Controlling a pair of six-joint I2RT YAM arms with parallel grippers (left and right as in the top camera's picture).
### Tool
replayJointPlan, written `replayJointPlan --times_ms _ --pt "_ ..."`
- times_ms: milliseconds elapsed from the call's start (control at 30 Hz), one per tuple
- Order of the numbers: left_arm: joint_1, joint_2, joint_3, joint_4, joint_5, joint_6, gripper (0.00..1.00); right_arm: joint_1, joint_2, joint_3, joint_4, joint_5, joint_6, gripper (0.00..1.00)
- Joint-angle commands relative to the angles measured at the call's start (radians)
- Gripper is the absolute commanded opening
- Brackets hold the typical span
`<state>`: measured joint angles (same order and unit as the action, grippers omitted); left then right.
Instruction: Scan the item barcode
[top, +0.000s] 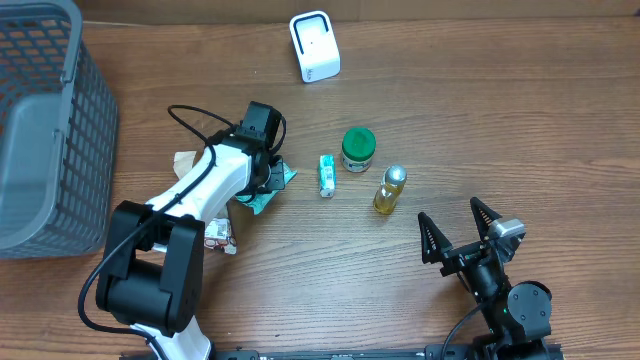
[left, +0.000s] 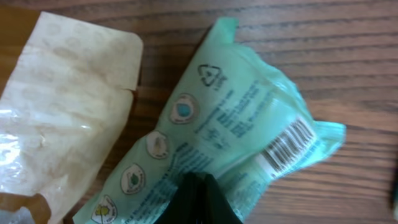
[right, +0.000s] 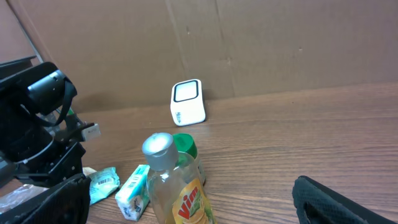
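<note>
Down low, left gripper (left: 196, 188) shut just above green packet (left: 239, 127)

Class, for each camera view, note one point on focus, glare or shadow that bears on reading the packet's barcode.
Left wrist: green packet slightly soft, barcode bars smeared; glare on the pale wrapper beside it. Overhead: even light, sharp, barcode too small to read. Right wrist: yellow bottle looms close, packet small and low in frame.

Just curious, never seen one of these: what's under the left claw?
A mint-green packet, barcode facing up, lies on the table with the shut left claw just above it. A beige wrapper lies beside it. The claw hides part of the packet; the packet's underside cannot be seen.
</note>
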<state>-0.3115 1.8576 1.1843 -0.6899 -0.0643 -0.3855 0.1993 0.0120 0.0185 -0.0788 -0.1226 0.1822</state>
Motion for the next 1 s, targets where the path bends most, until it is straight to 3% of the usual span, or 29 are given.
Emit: replayJointPlan --times_ms 0,200,367,500,700,967 --pt "0.006 -0.013 0.085 -0.054 0.031 0.015 0.04 0.008 -0.005 -0.01 0.005 0.009 -0.007 1.0" --pt "0.027 -0.128 0.158 -0.152 0.043 -0.025 0.04 0.008 -0.005 -0.01 0.005 0.009 -0.007 1.0" --pt "0.078 -0.292 0.198 -0.312 0.167 -0.041 0.04 0.008 -0.005 -0.01 0.005 0.009 -0.007 1.0" --pt "0.082 -0.332 0.196 -0.449 0.169 -0.047 0.04 0.008 -0.005 -0.01 0.005 0.009 -0.007 1.0" --pt "0.083 -0.327 0.125 -0.594 0.063 -0.247 0.04 0.008 -0.005 -0.01 0.005 0.009 -0.007 1.0" --pt "0.106 -0.327 -0.06 -0.537 -0.007 -0.345 0.04 0.008 -0.005 -0.01 0.005 0.009 -0.007 1.0"
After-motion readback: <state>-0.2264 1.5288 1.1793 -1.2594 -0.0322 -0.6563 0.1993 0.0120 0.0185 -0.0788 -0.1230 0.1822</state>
